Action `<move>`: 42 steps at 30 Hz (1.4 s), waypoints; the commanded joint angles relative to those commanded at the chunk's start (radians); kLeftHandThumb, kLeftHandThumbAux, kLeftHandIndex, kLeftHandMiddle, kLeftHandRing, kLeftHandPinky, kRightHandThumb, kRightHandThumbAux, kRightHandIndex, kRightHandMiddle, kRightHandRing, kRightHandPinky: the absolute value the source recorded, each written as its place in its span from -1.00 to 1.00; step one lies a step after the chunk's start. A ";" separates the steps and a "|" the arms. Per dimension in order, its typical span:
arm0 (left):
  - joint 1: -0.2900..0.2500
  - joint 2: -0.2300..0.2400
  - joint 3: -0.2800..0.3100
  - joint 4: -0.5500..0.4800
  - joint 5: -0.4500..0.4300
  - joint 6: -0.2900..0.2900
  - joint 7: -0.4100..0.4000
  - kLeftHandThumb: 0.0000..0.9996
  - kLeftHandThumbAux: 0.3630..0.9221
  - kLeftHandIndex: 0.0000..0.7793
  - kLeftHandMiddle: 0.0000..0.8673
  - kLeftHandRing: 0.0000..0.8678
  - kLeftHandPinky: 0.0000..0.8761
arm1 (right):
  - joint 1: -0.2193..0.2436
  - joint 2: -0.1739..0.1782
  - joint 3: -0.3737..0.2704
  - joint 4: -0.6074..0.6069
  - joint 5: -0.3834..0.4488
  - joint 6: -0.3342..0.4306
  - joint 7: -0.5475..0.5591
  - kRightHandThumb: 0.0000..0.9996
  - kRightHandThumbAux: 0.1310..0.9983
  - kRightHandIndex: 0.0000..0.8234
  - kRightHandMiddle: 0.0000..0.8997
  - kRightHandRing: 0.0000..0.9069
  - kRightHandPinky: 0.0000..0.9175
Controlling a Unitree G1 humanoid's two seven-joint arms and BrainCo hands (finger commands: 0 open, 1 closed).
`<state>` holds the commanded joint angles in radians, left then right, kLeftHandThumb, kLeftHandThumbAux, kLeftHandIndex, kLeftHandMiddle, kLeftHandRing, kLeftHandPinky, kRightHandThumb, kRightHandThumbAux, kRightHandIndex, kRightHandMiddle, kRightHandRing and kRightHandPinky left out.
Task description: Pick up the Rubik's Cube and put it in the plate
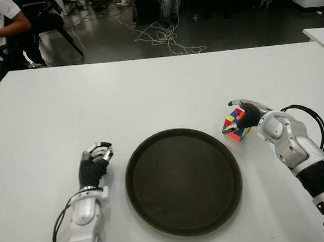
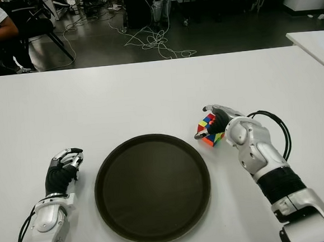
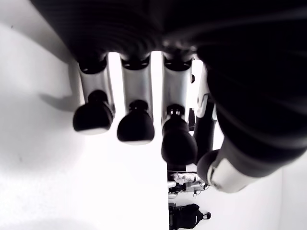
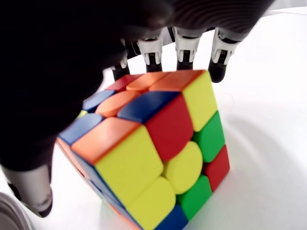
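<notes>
Fingers (image 4: 218, 67) of right hand (image 1: 246, 116) wrapped the Rubik's Cube (image 1: 236, 124), tilted on the bench (image 1: 148, 94) beside the plate (image 1: 183, 181). Left hand (image 1: 95, 160) sat left of plate, curled, empty.

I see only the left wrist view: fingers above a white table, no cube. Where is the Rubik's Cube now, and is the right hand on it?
Observer: The Rubik's Cube sits on the table, just off the right side of the plate's rim. The right hand is over it.
Operator: Is it already grasped?
Observer: In the right wrist view the fingertips curl past the cube's far edge and the thumb is at the near side, but the cube's bottom corner looks to be still on the table.
Operator: Is the plate free?
Observer: Yes, nothing lies in it. Your left hand is beside the plate, on its left, holding nothing.
</notes>
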<state>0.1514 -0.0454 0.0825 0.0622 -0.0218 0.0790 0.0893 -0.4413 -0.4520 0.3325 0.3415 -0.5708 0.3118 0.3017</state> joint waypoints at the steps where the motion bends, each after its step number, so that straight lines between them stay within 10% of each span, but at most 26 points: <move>1: 0.000 0.001 0.000 0.001 0.000 0.000 -0.001 0.42 0.22 0.14 0.88 0.91 0.88 | 0.001 0.001 -0.001 0.000 0.002 -0.001 0.000 -1.00 0.11 -1.00 -1.00 -1.00 -1.00; 42: -0.002 0.005 0.000 0.008 -0.007 -0.001 -0.006 0.42 0.22 0.14 0.87 0.88 0.85 | 0.001 0.001 0.006 0.015 0.005 0.002 0.018 -1.00 0.15 -1.00 -1.00 -1.00 -1.00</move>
<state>0.1489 -0.0402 0.0826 0.0703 -0.0285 0.0775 0.0837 -0.4398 -0.4511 0.3383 0.3567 -0.5659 0.3135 0.3198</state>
